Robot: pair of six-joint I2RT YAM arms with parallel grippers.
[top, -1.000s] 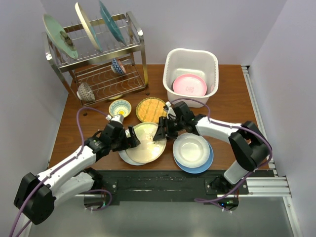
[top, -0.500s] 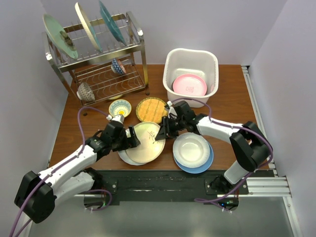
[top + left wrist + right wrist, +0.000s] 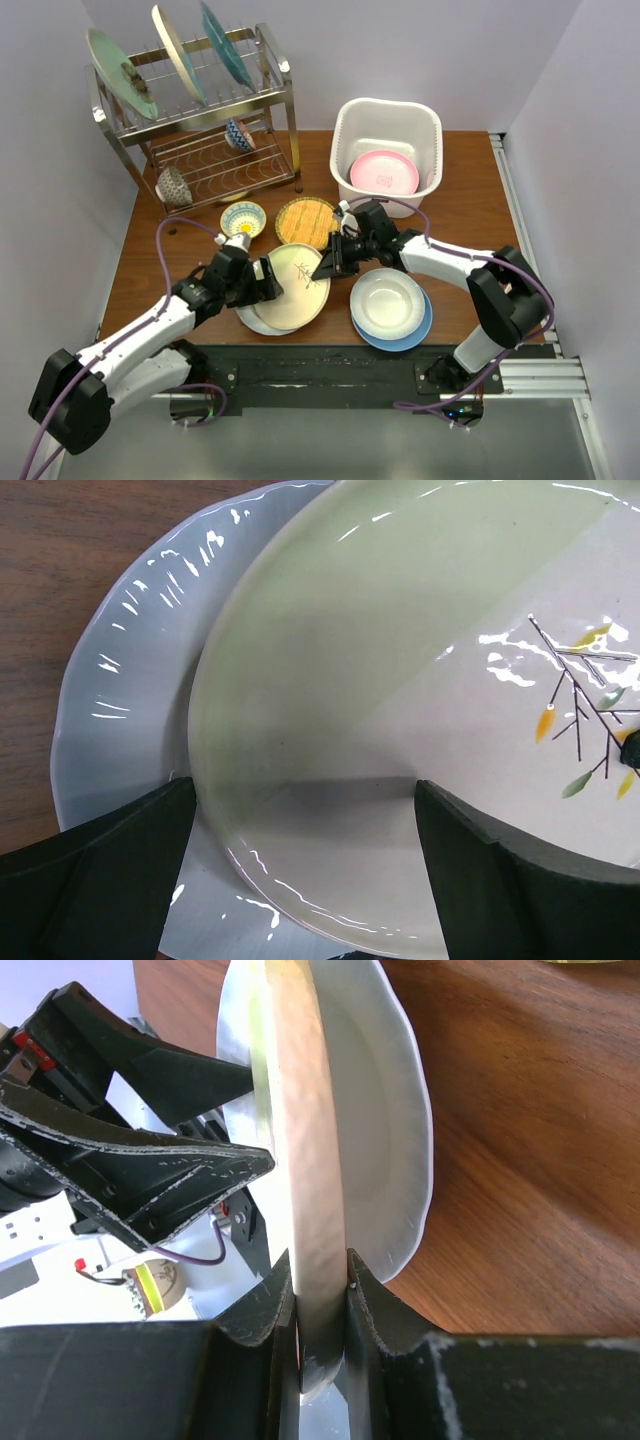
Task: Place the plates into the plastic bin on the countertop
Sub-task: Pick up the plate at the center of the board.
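Note:
A cream plate (image 3: 292,285) with a twig pattern lies tilted on a white plate (image 3: 252,320) at the table's near middle. My right gripper (image 3: 328,268) is shut on the cream plate's right rim; in the right wrist view the rim (image 3: 305,1190) stands edge-on between the two fingers, where the gripper (image 3: 320,1290) pinches it. My left gripper (image 3: 268,283) is open at the plate's left side. Its fingers (image 3: 100,880) straddle the near rim of the cream plate (image 3: 400,680) above the white plate (image 3: 130,680). The plastic bin (image 3: 345,130) at the back holds a pink plate (image 3: 384,172).
A white plate (image 3: 388,303) sits on a blue one (image 3: 412,338) at the right front. A yellow woven-look plate (image 3: 306,221) and a small patterned bowl (image 3: 243,218) lie behind the cream plate. The wire rack (image 3: 285,110) at back left holds three upright plates and two bowls.
My right gripper's jaws have closed onto the cream plate's rim, and the plate has shifted slightly left and tilted. The left arm has hardly moved.

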